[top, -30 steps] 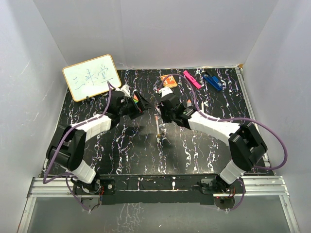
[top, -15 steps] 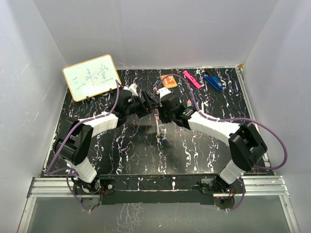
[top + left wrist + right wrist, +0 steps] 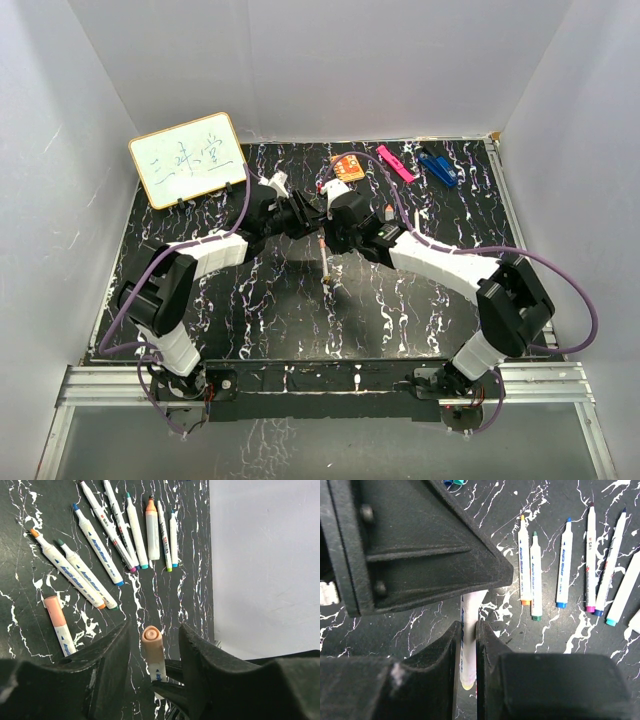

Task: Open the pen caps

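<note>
Gripping a white pen tight, the right gripper holds its peach cap between the left gripper's wide, not-touching fingers, above more pens on the table.

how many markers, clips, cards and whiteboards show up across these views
markers lying flat: 10
held marker: 1
pink clip: 1
blue clip: 1
orange card: 1
whiteboard: 1
total: 15
</note>
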`<state>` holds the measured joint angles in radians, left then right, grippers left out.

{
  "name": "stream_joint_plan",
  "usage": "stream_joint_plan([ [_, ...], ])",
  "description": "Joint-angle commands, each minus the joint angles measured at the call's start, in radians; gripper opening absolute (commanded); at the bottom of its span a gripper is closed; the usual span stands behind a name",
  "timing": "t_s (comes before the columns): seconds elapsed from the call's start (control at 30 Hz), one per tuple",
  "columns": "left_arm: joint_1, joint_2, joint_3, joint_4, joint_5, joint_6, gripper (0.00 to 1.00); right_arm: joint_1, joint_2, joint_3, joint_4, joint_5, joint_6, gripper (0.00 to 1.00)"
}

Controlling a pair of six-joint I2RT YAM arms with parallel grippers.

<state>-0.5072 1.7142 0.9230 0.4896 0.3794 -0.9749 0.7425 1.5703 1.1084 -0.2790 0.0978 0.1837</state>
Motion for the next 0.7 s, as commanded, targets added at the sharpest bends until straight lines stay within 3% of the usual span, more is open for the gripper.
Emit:
stream_joint_plan([
  [0.0, -0.006, -0.004, 0.033, 0.033, 0.004, 0.0, 0.38, 0.007, -0.056, 0.024, 0.069, -0.01, -0.015, 0.0],
  [0.2, -0.007, -0.003, 0.03, 0.039, 0.004, 0.0, 0.28, 0.008, -0.062, 0.021, 0.068, -0.008, -0.018, 0.0],
  [0.37, -0.007, -0.002, 0.026, 0.046, 0.011, -0.002, 0.01, 0.008, -0.061, 0.022, 0.066, -0.005, -0.02, 0.0],
  [0.43, -0.006, -0.003, 0.025, 0.045, 0.015, -0.002, 0.0, 0.008, -0.061, 0.026, 0.062, 0.003, -0.02, 0.01],
  [0.5, -0.006, -0.006, 0.022, 0.049, 0.02, -0.002, 0.0, 0.008, -0.059, 0.029, 0.06, 0.01, -0.021, 0.2],
  [0.63, -0.006, -0.015, 0.021, 0.056, 0.031, 0.002, 0.0, 0.008, -0.046, 0.044, 0.054, 0.02, -0.021, 0.49],
  [0.67, -0.007, -0.02, 0.019, 0.06, 0.034, 0.002, 0.0, 0.008, -0.041, 0.047, 0.053, 0.023, -0.024, 0.53],
])
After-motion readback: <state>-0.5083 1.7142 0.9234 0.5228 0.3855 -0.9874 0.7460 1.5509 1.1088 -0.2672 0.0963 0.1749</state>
